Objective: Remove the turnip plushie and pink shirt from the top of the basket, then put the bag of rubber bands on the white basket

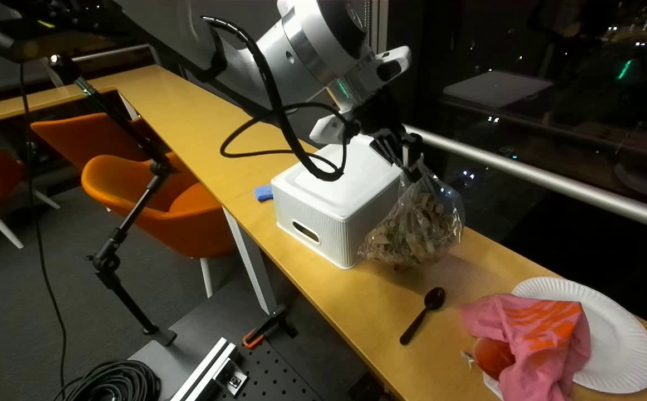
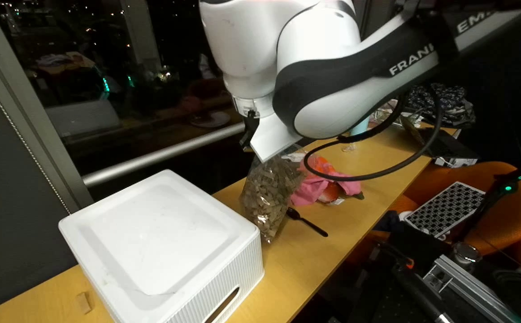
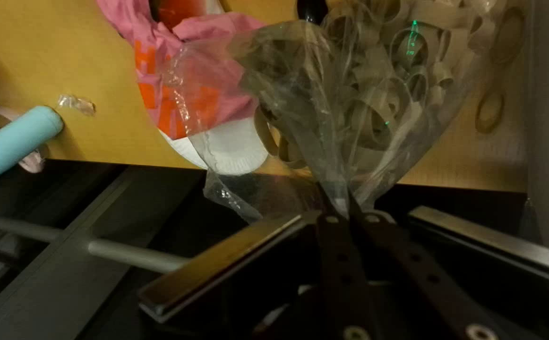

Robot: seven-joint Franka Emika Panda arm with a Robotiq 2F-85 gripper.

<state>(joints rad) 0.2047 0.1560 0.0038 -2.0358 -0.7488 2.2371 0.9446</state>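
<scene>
"Night-dark windows point(image 1: 513, 50) backed the yellow worktop point(image 1: 217, 145), where a bag of rubber bands point(image 1: 418, 225) hung beside the white basket point(image 1: 329, 189). Why was it gripped by the neck?"

"The jaws, pressed together, pinched the gathered plastic there, presumably so the lumpy load would hang below them."

"And the pink shirt point(image 1: 546, 334) and turnip plushie point(image 1: 493, 356)?"

"Both lay well apart from the basket, beyond a dark spoon point(image 1: 429, 306), the shirt spread partly over a white plate point(image 1: 621, 345) and the plushie tucked against its folds. Their place off the basket's top likely served to leave it for the bag."

"What room was left for the move?"

"Height looked like the first need: the bag's bulk appeared lower than the basket's top, near one corner, so a lift seemed due before any pass across the basket's rim, where loose plastic might snag. Whether bag and basket touched could not be told. On the basket's window side, the worktop's edge and a metal rail point(image 1: 552, 181) would likely limit any swing; the basket's broad flat top offered the likeliest landing."
</scene>
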